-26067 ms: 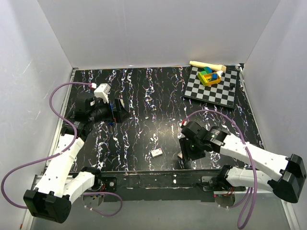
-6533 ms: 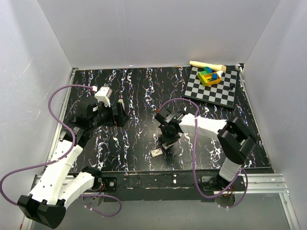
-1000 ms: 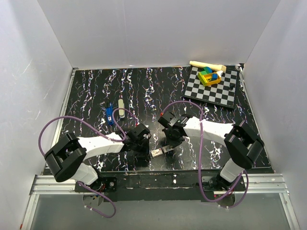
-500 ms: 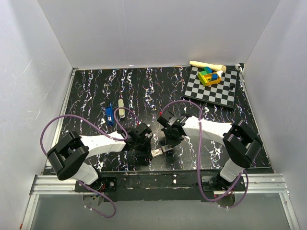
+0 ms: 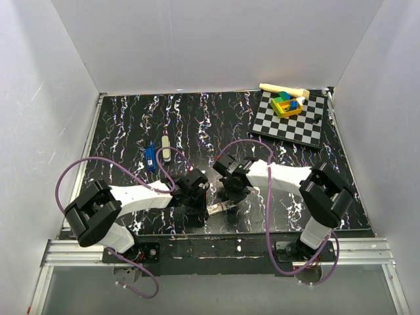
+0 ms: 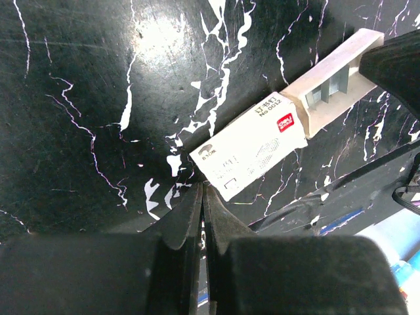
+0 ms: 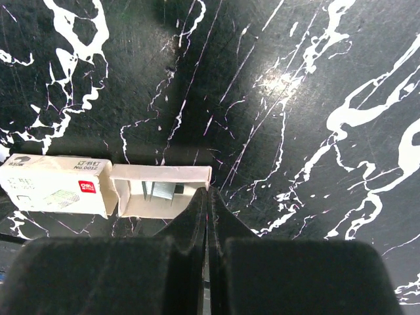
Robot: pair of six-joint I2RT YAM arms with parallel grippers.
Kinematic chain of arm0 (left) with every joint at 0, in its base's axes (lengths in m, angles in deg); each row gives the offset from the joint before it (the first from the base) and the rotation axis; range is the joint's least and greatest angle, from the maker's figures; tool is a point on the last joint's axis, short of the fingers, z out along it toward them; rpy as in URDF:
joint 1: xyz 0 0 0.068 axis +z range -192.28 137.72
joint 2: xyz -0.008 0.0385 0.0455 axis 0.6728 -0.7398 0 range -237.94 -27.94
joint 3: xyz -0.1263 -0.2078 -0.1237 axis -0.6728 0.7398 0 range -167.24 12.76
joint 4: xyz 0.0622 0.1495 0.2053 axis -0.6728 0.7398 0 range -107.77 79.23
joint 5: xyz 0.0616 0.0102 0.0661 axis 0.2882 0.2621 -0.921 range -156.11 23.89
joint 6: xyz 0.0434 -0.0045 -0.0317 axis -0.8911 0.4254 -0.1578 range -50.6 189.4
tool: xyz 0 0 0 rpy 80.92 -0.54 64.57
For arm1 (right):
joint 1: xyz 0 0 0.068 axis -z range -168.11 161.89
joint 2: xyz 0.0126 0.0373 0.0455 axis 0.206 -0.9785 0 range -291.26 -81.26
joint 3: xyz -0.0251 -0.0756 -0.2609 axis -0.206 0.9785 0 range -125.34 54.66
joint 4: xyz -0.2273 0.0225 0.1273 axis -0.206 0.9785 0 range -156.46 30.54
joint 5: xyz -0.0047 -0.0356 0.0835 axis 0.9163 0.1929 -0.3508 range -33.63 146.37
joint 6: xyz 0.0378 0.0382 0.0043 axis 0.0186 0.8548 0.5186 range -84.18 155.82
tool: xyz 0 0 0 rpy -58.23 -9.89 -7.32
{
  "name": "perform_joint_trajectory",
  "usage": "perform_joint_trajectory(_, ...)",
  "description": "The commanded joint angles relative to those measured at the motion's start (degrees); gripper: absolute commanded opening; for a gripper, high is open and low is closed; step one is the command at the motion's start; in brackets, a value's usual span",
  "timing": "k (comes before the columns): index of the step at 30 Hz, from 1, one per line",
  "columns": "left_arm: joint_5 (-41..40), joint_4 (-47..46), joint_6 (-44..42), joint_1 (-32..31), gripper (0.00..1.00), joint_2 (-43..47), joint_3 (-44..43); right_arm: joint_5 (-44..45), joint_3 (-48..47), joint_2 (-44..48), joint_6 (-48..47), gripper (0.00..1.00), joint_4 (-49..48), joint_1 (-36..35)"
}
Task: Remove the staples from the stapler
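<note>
Lying left of centre in the top view, the stapler [image 5: 150, 158] points its long axis roughly up-frame, well apart to the upper left of both arms, the left fingers [image 6: 189, 213] nearer than the right fingers [image 7: 197, 213]; both pairs are pressed together, empty, flanking the staple box [image 6: 252, 147] on the tabletop [image 5: 197, 118]

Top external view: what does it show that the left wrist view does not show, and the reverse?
Only the top external view shows the blue and beige stapler and the checkerboard with the block toy. Only the left wrist view shows the print on the staple box, the staples in its open end, and that the left hand is shut. Both show the box on the black marbled table.
</note>
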Motion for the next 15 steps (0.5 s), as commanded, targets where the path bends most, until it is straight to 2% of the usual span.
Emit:
perform_joint_trajectory(1, -5.44, 2.07, -0.35, -0.22, 0.0, -0.9, 0.6, 0.07, -2.54, -0.65, 0.65, 0.01, -0.87, -0.84)
perform_joint_trajectory(15, -5.27, 1.98, -0.44, -0.4, 0.0, -1.42, 0.68, 0.42, -3.78, -0.56, 0.73, 0.01, -0.52, -1.46)
